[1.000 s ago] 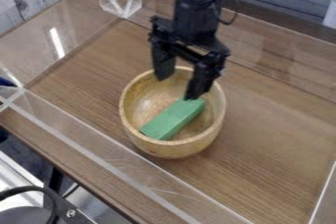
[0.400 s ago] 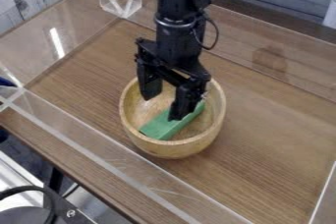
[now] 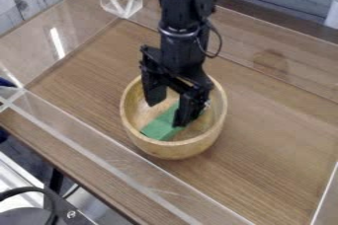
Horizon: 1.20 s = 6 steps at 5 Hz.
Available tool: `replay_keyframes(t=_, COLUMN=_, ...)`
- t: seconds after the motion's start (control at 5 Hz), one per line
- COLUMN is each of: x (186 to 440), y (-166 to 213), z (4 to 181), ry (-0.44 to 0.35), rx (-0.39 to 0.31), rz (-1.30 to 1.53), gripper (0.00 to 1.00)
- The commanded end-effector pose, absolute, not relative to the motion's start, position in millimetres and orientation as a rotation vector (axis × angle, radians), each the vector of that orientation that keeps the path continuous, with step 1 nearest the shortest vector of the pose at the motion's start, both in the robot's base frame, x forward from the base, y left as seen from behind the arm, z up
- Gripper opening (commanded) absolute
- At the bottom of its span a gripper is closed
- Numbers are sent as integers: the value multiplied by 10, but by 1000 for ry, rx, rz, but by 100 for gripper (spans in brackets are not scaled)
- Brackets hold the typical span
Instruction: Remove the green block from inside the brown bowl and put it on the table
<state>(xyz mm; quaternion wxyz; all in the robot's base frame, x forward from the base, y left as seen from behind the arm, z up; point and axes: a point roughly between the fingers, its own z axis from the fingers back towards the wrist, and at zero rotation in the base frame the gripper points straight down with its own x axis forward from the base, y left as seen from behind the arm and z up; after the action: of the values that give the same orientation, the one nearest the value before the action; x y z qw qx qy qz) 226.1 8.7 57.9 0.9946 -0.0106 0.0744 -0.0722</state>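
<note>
We see the black claw (image 3: 172, 109) inside the rim of the brown bowl (image 3: 176, 142), its two fingers spread wide, one on either side of the bowl's interior as seen from the camera. Both fingers are dark and matte, with angular outlines. The green block (image 3: 162, 124) lies in the bowl, partly covered by the claw; its visible faces are plain and smooth. Whether a finger touches it, we cannot determine with certainty from this angle. The bowl is round, light tan and thick-rimmed, and stands on the table (image 3: 264, 160), a brown surface with wood grain. Clear, glossy sheet walls (image 3: 99, 160) border the tabletop. We can read no brand, label or writing.
</note>
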Motion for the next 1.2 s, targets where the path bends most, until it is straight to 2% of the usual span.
replay_keyframes(t=0.0, x=2348, y=56, z=599, ry=111, rx=-20, rz=-163, gripper=100)
replay_keyframes(t=1.0, x=2386, y=-38, z=655, ry=17, rx=-59, rz=-220, gripper=100)
